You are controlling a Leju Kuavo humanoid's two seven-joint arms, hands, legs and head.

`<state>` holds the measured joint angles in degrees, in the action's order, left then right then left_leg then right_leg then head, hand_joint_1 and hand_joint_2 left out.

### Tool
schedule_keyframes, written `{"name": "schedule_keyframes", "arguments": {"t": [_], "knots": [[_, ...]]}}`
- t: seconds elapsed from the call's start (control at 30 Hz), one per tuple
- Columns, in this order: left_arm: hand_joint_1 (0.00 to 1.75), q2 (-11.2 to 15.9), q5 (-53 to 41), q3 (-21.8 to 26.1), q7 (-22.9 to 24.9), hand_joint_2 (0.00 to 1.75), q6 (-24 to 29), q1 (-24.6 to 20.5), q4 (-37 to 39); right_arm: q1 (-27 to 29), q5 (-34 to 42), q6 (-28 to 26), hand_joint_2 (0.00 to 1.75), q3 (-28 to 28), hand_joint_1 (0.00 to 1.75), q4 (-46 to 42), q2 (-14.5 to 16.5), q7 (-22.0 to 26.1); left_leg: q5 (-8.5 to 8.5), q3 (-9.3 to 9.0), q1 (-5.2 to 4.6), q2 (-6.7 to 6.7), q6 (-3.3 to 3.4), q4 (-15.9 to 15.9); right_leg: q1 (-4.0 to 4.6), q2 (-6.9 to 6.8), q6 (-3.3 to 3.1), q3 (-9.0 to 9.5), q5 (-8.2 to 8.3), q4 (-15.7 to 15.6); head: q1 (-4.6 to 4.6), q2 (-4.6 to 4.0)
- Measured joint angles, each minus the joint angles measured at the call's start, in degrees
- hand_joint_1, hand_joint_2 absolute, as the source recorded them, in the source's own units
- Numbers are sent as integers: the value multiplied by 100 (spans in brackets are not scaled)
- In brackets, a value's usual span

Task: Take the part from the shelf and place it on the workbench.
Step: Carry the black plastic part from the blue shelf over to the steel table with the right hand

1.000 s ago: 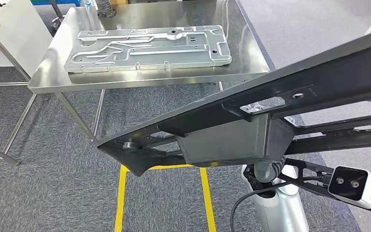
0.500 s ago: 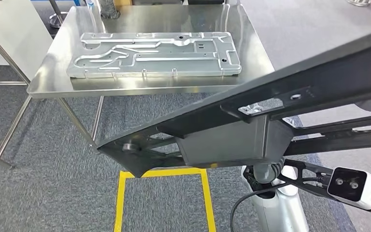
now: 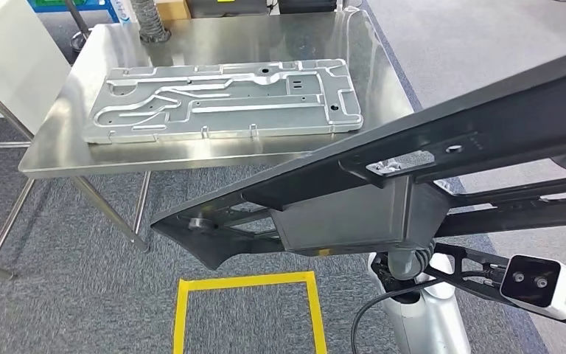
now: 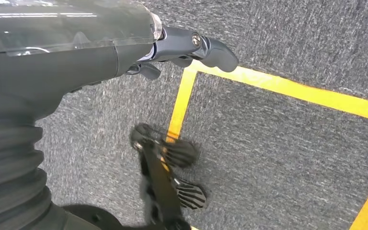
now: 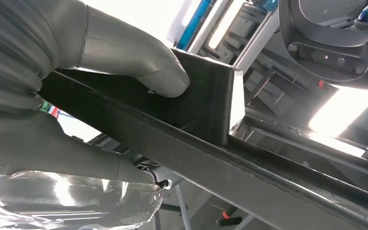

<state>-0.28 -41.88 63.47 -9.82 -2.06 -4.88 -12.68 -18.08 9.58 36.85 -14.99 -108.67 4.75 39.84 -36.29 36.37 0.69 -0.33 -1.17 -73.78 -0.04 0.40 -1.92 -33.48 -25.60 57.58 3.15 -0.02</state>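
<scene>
- The robot is carrying a long black part (image 3: 383, 184). In the head view it reaches across, from low near the yellow floor square (image 3: 247, 313) up to the far side.
- The right hand (image 5: 76, 72) grasps the part. In the right wrist view its thick thumb presses on the top of a black box-like bit of the part, and the rest of the hand wraps under the long edge.
- The left hand (image 4: 172, 48) hangs over the grey carpet (image 4: 292, 158), above a yellow line of the floor square. Nothing can be seen in it. Its dark fingers are curled in a little — I cannot tell for sure if they are clenched or loose.
- The workbench (image 3: 51, 147) is a shiny steel table just past the yellow floor square. A flat silver plate (image 3: 221, 99) with grooves already lies on it.
- The part is off the shelf, so I think the step now is bringing it to the workbench. It is not over the table yet — its low tip hangs between the yellow floor square and the workbench's front edge.
- Next, I think the robot must get closer, lift the low tip above the table edge, and set the part down on bare steel beside the silver plate.
- The part is long and held at one spot, so it could tip or bump the table.
</scene>
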Motion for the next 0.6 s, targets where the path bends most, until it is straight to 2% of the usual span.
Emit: {"name": "schedule_keyframes", "arguments": {"t": [0.03,0.07,0.1,0.17,0.2,0.23,0.3,0.33,0.37,0.43,0.5,0.53,0.57,0.6], "knots": [[0,0,3,1,1,175,2,12,0,1,2,2,175,0,175,3,1,0,-108,128,1,0,-4,5,0,9,3,77,-63,0,0,0],[0,0,5,2,1,175,3,20,0,0,2,2,175,0,175,5,1,0,-71,174,2,1,0,174,0,15,10,164,-127,0,0,0],[0,0,7,3,-1,175,3,25,0,-2,2,0,175,-1,175,8,1,0,132,160,2,2,5,477,0,17,22,260,-198,0,0,0],[0,0,8,9,-3,175,3,37,0,-13,2,-8,175,-2,175,18,2,0,846,75,-12,16,46,1157,8,20,61,413,-337,3,0,0],[0,0,8,13,-4,175,3,43,0,-21,2,-13,175,-3,175,22,2,0,1108,38,-26,23,79,1367,15,27,93,458,-395,-2,-1,0],[0,-1,7,16,-4,175,2,48,0,-29,2,-20,175,-4,175,25,4,-2,1259,18,-37,27,119,1473,22,36,129,492,-426,3,-1,0],[0,-3,2,17,-9,175,0,43,0,-48,3,-30,175,-4,175,24,8,-3,1244,-55,-35,14,189,1512,32,44,201,519,-431,54,-2,0],[0,-4,-2,16,-11,175,-3,38,0,-56,3,-34,175,-4,175,20,10,-4,1233,-106,-24,6,223,1536,30,38,229,489,-413,169,-2,0],[0,-5,-6,16,-14,175,-7,31,0,-64,4,-34,175,-4,175,16,10,-2,1207,-164,-17,0,255,1550,26,30,256,384,-420,366,-2,0],[0,-5,-11,16,-16,175,-12,23,0,-73,8,-33,175,-4,175,10,9,-1,1132,-263,-14,-6,301,1568,8,16,309,-30,-575,997,-2,0],[0,-5,-13,17,-16,175,-13,28,0,-70,14,-25,175,-4,175,10,8,1,1027,-363,-18,-9,318,1569,-8,9,348,-524,-878,1568,-2,0],[0,-5,-13,17,-16,175,-13,32,0,-66,17,-19,175,-4,175,10,6,1,965,-433,-20,-13,319,1569,-14,6,357,-689,-962,1662,-2,0],[0,-7,-13,17,-15,175,-13,35,0,-66,20,-13,175,-4,175,10,5,1,898,-516,-21,-19,316,1569,-17,3,356,-762,-934,1578,-2,0],[0,-8,-13,17,-15,175,-13,36,0,-67,21,-7,175,-4,175,10,4,1,827,-612,-22,-25,308,1569,-16,0,344,-746,-773,1324,-2,0]]}}
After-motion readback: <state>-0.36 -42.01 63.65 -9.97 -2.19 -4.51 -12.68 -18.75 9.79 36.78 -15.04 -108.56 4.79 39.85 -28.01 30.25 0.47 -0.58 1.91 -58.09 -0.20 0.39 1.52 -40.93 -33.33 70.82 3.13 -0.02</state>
